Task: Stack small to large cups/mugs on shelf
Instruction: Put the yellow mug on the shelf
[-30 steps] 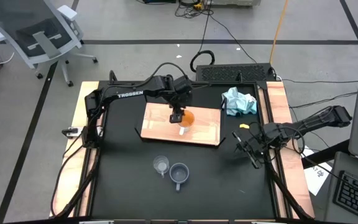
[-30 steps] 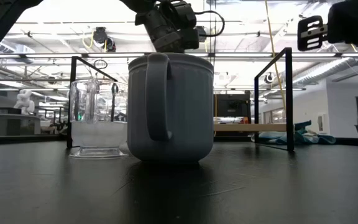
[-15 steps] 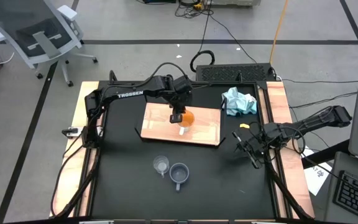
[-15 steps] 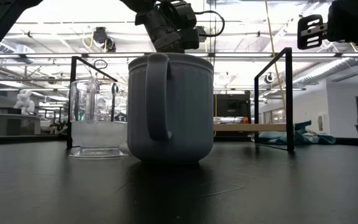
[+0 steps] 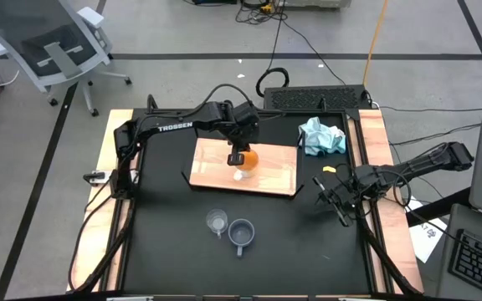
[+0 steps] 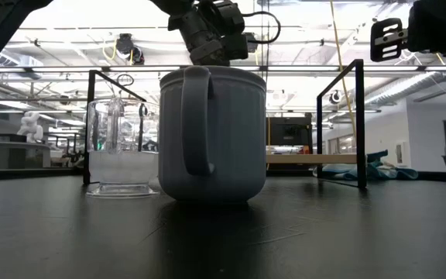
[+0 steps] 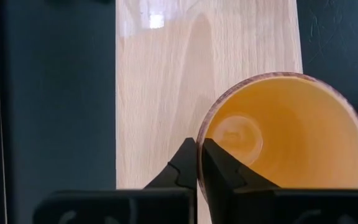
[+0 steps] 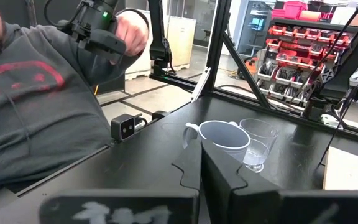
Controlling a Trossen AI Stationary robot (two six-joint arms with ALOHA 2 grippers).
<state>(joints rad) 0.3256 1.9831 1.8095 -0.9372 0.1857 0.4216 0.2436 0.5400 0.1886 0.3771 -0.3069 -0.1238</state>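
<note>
An orange mug [image 5: 250, 156] with a white handle [image 5: 239, 174] stands upright on the light-wood shelf board [image 5: 212, 171], mouth up [image 7: 284, 137]. My left gripper [image 7: 199, 155] is shut on its rim, reaching down from the far side [image 5: 238, 155]. A blue-grey mug [image 5: 241, 233] and a clear glass cup [image 5: 217, 221] stand side by side on the black table nearer the front, also seen in the low view as mug [image 6: 211, 132] and cup [image 6: 118, 151]. My right gripper [image 5: 335, 203] waits shut at the table's right side, pointing level. My left gripper pinches the orange mug's rim [image 7: 205, 127], one finger [image 7: 219, 171] inside the mug and the other [image 7: 182, 168] outside against the wall. The fingers come slanting down from above. The mug stands upright with its base on the board.
A light-blue cloth [image 5: 321, 136] lies at the far right beside the board, with a small yellow object [image 5: 330, 169] near it. Black frame posts [image 6: 358, 124] stand around the table. A person in a grey hoodie [image 8: 36, 93] sits beyond the table's edge.
The orange mug's white handle has shifted a little toward the table's left on the board. Both arms have stayed where they were.
</note>
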